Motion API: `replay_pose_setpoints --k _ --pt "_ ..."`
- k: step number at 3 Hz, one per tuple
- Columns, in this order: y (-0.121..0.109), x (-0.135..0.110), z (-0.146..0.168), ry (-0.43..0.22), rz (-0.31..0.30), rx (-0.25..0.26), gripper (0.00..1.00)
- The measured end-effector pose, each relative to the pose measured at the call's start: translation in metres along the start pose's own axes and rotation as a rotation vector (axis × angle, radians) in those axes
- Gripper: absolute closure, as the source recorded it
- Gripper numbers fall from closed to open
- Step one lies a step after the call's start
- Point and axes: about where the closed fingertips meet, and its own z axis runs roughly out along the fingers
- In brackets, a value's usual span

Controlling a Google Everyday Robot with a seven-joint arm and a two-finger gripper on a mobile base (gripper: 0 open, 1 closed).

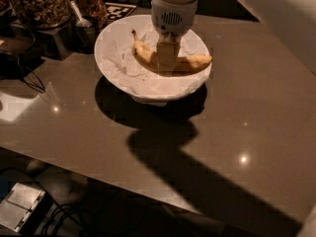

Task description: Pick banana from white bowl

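The banana [194, 62], yellow with brown speckles and a thin dark stem pointing up-left, is held in the air above the white bowl [114, 46], which is lined with crumpled white paper. My gripper [166, 67] comes straight down from the white arm and is shut on the banana's middle. One finger [167, 56] covers the banana's centre. The banana is raised well clear of the paper.
The bowl stands on a brown table [247, 112]. Glass jars of nuts [39, 4] and a metal scoop [81, 19] stand at the back left, by a black-and-white tag [120, 9]. Cables [24, 80] lie at the left edge. A box [19, 206] sits on the floor.
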Motion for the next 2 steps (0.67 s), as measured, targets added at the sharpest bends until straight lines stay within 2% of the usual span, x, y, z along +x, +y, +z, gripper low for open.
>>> replay_pose_setpoints --k 1,2 --pt "0.044 0.0156 -0.0488 -0.034 0.006 0.039 1.0" --pt "0.0366 0.0077 -0.048 -0.059 0.004 0.064 1.0"
